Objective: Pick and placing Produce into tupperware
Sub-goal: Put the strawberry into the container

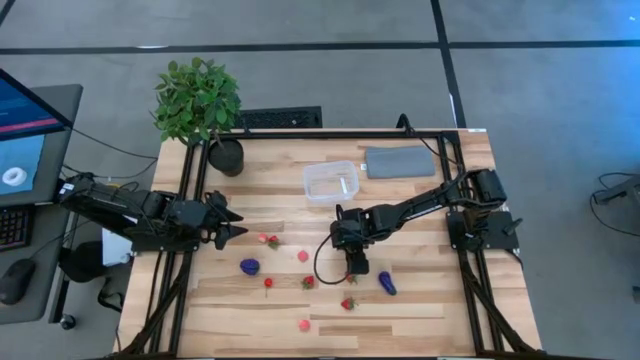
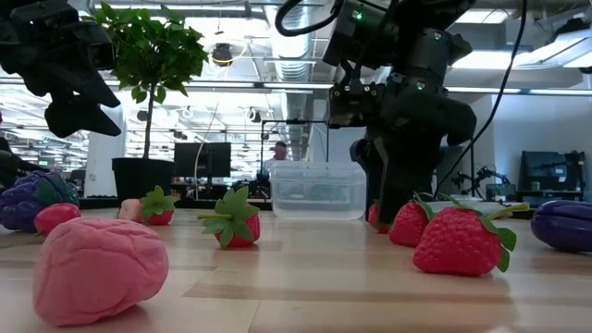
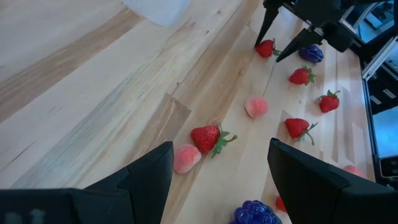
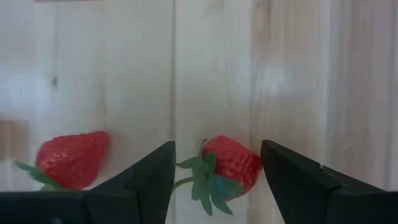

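Toy produce lies scattered on the wooden table: strawberries, pink pieces and purple pieces. The clear tupperware stands at the far middle. My right gripper points down, open, with a finger on either side of one strawberry that lies on the table. Another strawberry lies beside it. My left gripper hangs open above the table's left side, holding nothing. My right gripper comes at the strawberry from above with its fingers apart. One finger stands right against the strawberry's side, and I cannot tell whether it touches. The other finger is clear of it. The strawberry lies on the table.
A grey pad lies to the right of the tupperware. A potted plant stands at the far left corner. Black frame rails run along both sides of the table. Bare wood lies between the tupperware and the produce.
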